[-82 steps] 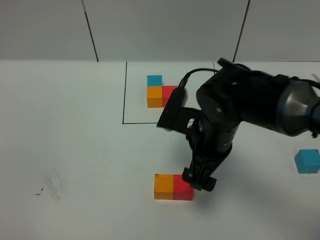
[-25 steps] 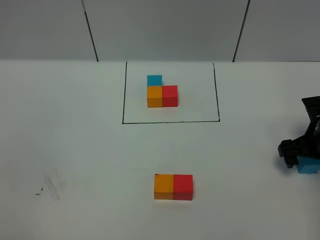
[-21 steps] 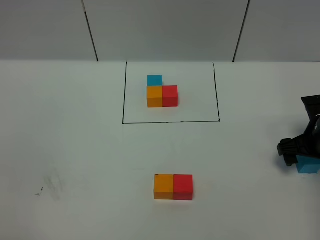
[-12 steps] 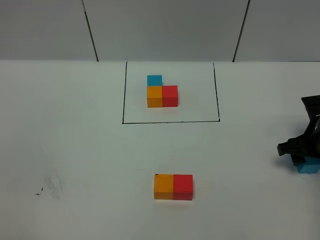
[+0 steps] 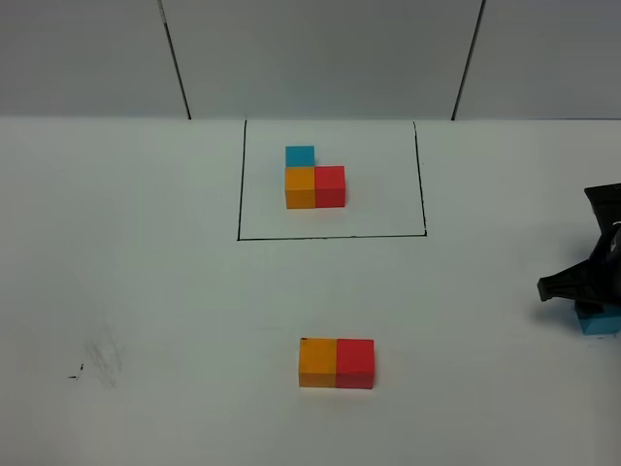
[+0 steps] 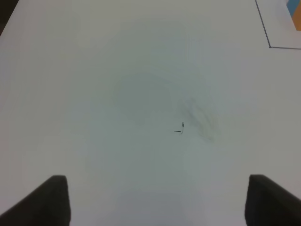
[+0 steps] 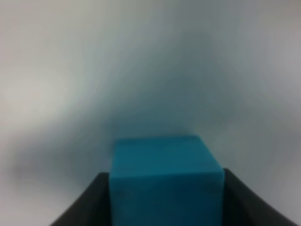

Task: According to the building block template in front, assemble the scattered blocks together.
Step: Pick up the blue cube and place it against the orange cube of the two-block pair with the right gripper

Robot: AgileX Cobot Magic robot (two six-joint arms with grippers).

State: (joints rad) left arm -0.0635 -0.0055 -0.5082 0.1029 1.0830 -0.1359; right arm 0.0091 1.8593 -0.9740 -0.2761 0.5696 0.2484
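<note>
The building block template, a blue, orange and red L-shaped trio, sits inside the black drawn frame at the back. The scattered orange cube and red cube lie joined side by side at the front centre. The scattered blue cube is at the far right edge, mostly covered by my right gripper. In the right wrist view the blue cube fills the gap between both fingers of the right gripper. My left gripper is open and empty over bare table.
The white table has a faint smudge and a small dark mark at the front left, also in the left wrist view. A corner of the black frame shows there too. A grey panelled wall stands behind.
My right arm left the orange and red pair and went to the blue cube at the right edge. Over the last second its gripper has closed on that cube.
</note>
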